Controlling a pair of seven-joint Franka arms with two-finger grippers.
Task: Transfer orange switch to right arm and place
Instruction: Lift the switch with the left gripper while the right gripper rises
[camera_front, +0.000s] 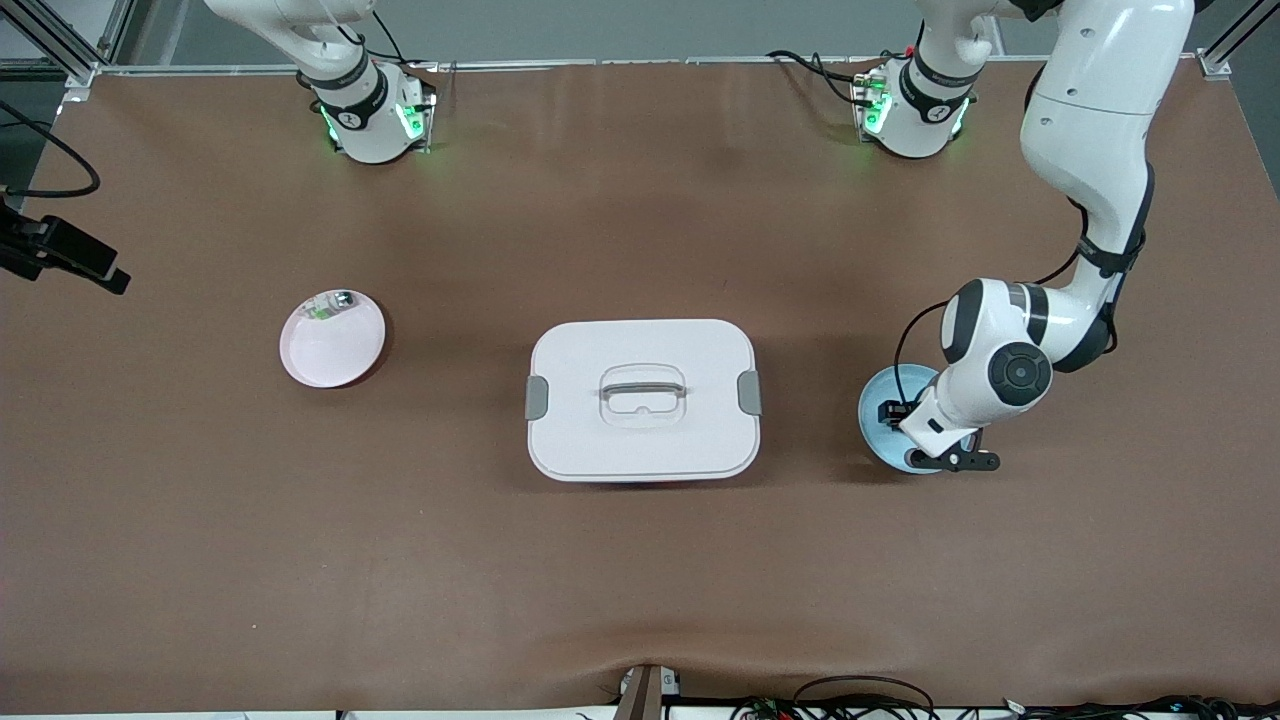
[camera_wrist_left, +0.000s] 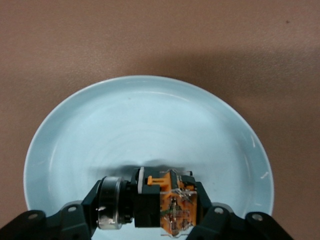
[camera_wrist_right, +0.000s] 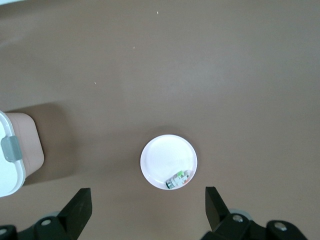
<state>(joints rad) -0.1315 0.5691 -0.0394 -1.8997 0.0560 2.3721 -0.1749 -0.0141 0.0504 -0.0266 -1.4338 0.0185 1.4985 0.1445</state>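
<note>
My left gripper (camera_wrist_left: 150, 220) is down in the pale blue plate (camera_front: 880, 410) near the left arm's end of the table, and its fingers (camera_wrist_left: 75, 217) are closed on the orange switch (camera_wrist_left: 160, 202). The left wrist view shows the switch lying on its side between the pads, just above the plate's floor: a silvery round cap at one end, a black body in the middle, an orange block with fine metal contacts at the other.

My right gripper (camera_wrist_right: 147, 210) waits high over the table, its fingers spread wide with nothing between them. Below it, in the right wrist view, is the pink plate (camera_front: 335, 345), which sits toward the right arm's end of the table. A small green, white and silver part (camera_front: 330, 305) lies in that plate, against the rim on the side farther from the front camera.

Between the two plates stands a white lidded box (camera_front: 642, 398) with grey latches at both ends and a recessed handle on top.
</note>
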